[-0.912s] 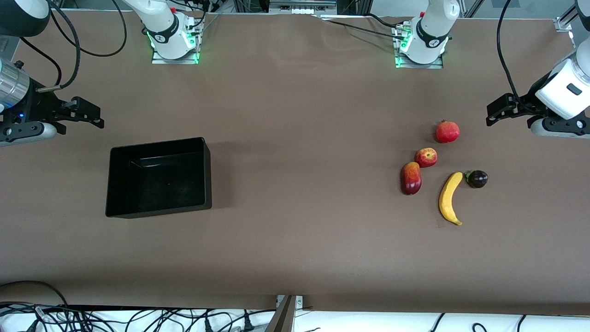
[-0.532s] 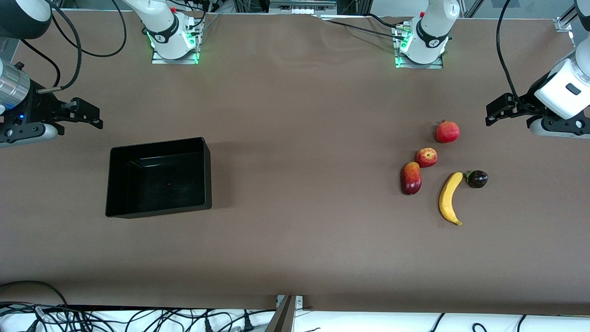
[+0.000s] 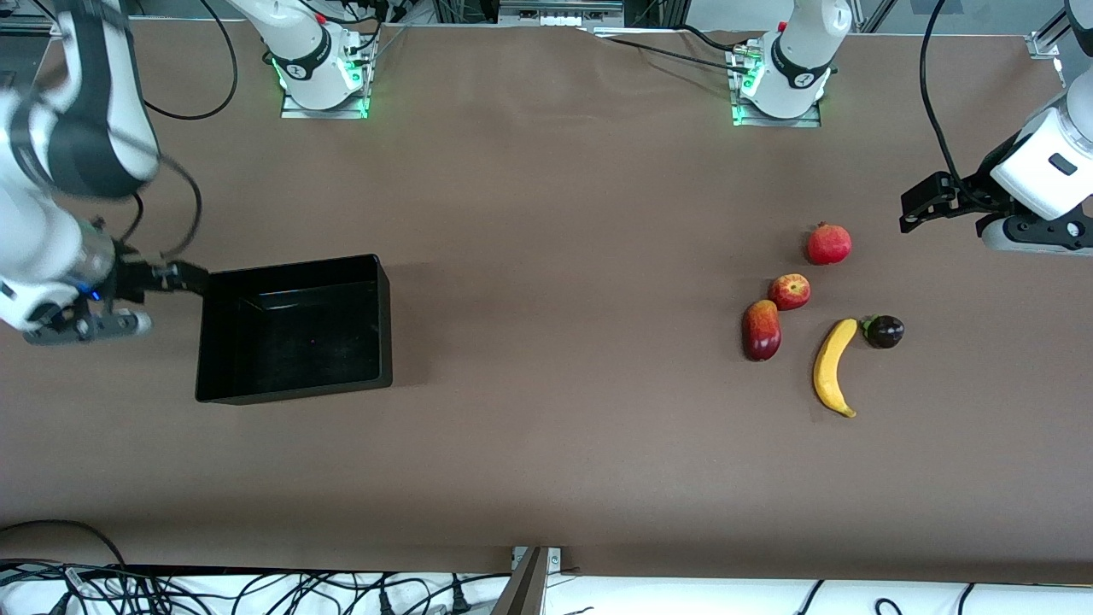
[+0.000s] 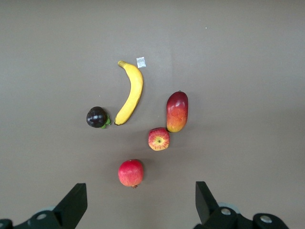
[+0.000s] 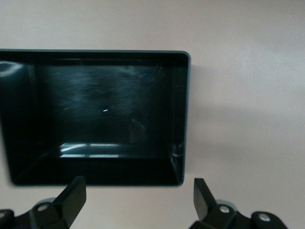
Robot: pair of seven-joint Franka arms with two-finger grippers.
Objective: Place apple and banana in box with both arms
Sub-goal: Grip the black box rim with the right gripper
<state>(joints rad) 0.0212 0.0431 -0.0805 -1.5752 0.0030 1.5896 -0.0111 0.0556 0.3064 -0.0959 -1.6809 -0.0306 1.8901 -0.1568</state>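
The apple (image 3: pixel 790 291) lies among the fruits toward the left arm's end of the table, touching the mango's top. The banana (image 3: pixel 832 366) lies nearer the front camera than the apple. Both show in the left wrist view, apple (image 4: pixel 158 139) and banana (image 4: pixel 130 93). The black box (image 3: pixel 295 389) stands empty toward the right arm's end. My left gripper (image 3: pixel 926 205) is open and empty, in the air beside the fruit cluster (image 4: pixel 140 200). My right gripper (image 3: pixel 175 278) is open and empty, over the table just off the box's end wall (image 5: pixel 138 195), with the box (image 5: pixel 187 114) in its view.
A red pomegranate (image 3: pixel 829 244) lies closest to the left gripper. A dark-red mango (image 3: pixel 762 330) lies beside the apple. A dark purple fruit (image 3: pixel 884 330) touches the banana's top end. A small white scrap (image 4: pixel 141 62) lies by the banana's other tip.
My right arm has swung and its gripper has come close to the box's end wall. The left arm has barely moved. The fruits have not moved.
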